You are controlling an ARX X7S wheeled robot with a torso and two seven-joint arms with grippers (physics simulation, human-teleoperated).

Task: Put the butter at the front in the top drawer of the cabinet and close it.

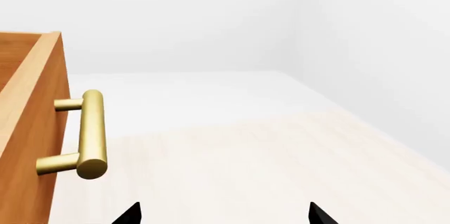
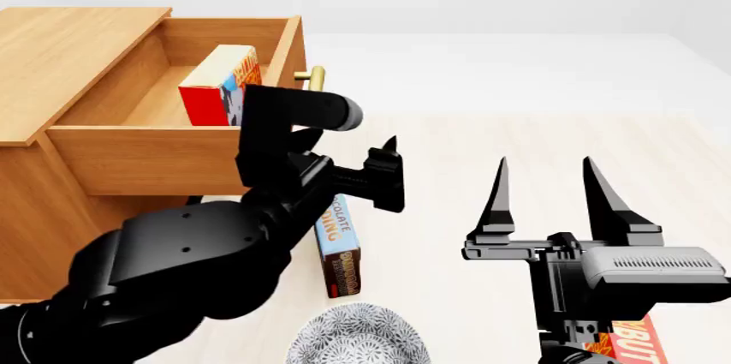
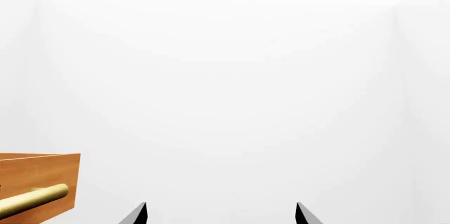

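Observation:
The cabinet stands at the left with its top drawer pulled open. The butter, a red carton, stands on edge inside the drawer. The drawer's brass handle sticks out on the right; it also shows in the left wrist view as the handle. My left gripper hovers in front of the drawer, just right of its front panel. In the wrist view the left gripper is open and empty. My right gripper stands open over the table, holding nothing; the right gripper points past the drawer corner.
A blue-and-brown chocolate pudding box lies on the pale table under my left arm. A patterned grey bowl sits at the front edge. A second red butter carton peeks out beneath my right arm.

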